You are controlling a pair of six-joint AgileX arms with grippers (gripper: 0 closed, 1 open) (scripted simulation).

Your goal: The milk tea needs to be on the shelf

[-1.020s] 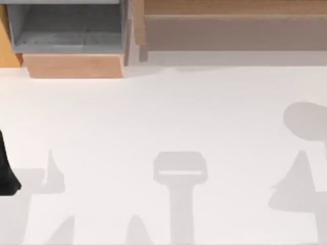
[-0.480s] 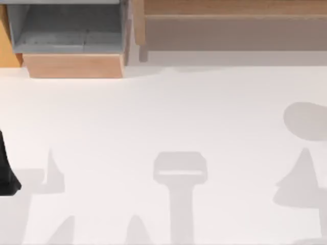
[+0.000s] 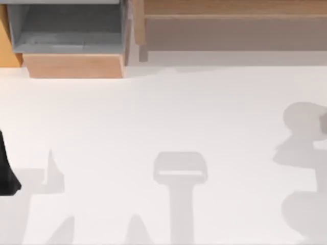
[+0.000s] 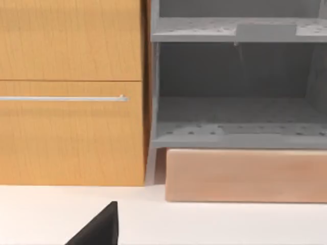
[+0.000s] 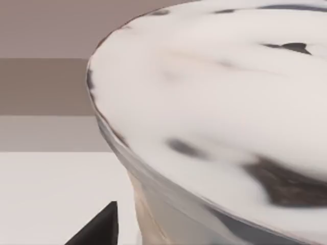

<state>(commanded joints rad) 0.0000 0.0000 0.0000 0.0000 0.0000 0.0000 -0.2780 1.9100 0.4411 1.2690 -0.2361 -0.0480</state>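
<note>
Here the milk tea [image 5: 225, 117] is seen close against the right wrist camera, short of the shelf [image 3: 235, 25], presumably for grasping, though neither gripper's finger state can be told.

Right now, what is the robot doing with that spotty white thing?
The right arm's camera is very close to the milk tea, a whitish cup with dark speckles standing on the white table. It is not on the shelf yet; the shelf sits along the far edge, toward the table's right. The left arm waits at the table's left edge, facing the grey box beside an orange cabinet.
</note>
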